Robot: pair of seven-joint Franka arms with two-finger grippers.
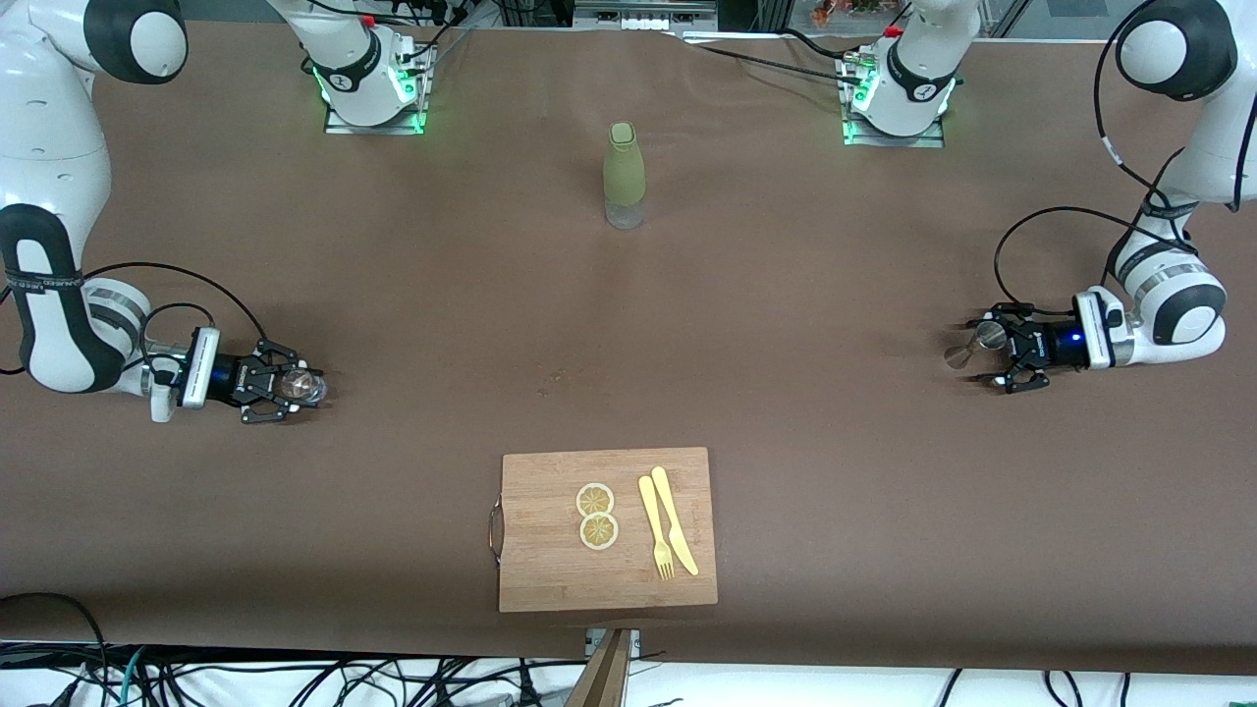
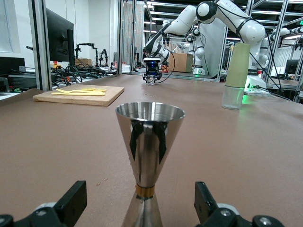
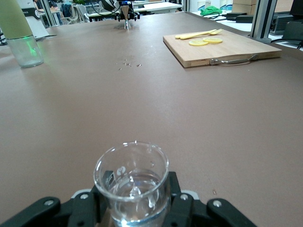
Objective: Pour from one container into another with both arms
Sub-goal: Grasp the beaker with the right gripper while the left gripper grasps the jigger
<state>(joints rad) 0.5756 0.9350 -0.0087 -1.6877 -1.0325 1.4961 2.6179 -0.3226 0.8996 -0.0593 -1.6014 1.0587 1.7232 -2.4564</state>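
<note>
Cutting board (image 1: 608, 530) sits nearest the front camera on the brown surface (image 1: 786, 442), carrying two lemon slices (image 1: 596, 516) plus a yellow fork (image 1: 656, 528) and knife (image 1: 675, 520). Lab room with racks and monitors shows in the left wrist view.

Right gripper (image 1: 295, 385), low at the right arm's end of the surface and well apart from the board: jaws pinching a clear glass (image 3: 132, 182) that holds a little clear liquid.

Green-sleeved bottle (image 1: 624, 175) stands upright, farther from the camera than the board.

Left gripper (image 1: 982, 355), low at the left arm's end: jaws spread, a steel jigger (image 2: 149, 156) standing between them, untouched.
</note>
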